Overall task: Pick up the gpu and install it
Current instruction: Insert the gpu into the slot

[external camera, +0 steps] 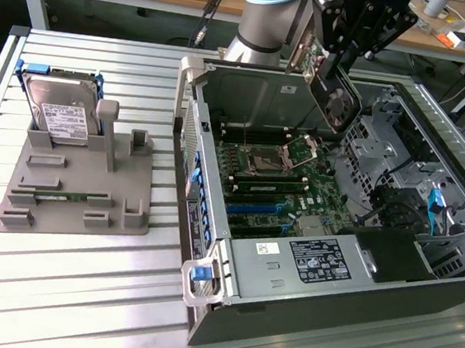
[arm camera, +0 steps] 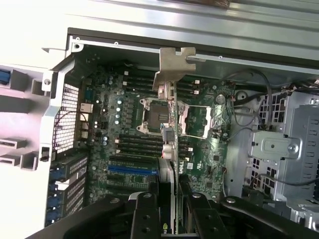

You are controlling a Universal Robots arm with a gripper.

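Observation:
The gpu (external camera: 324, 82), a green card with a round black fan and a silver end bracket, hangs tilted above the open computer case (external camera: 303, 298), over the motherboard (external camera: 285, 188). My gripper (external camera: 338, 56) is shut on its upper edge. The wrist view looks down along the gpu (arm camera: 170, 124) edge-on, with its silver bracket at the far end, above the CPU socket (arm camera: 159, 117) and the blue expansion slot (arm camera: 132, 168). The black fingers (arm camera: 144, 214) of my gripper (arm camera: 172, 211) clamp the card from both sides.
A grey holder (external camera: 72, 199) lies on the slatted table at the exterior view's left. It carries an upright silver hard drive (external camera: 58, 110) and a thin green memory stick (external camera: 64, 196). Drive cages and cables (external camera: 429, 203) fill the case's right side. A power supply (external camera: 315, 262) sits near its front wall.

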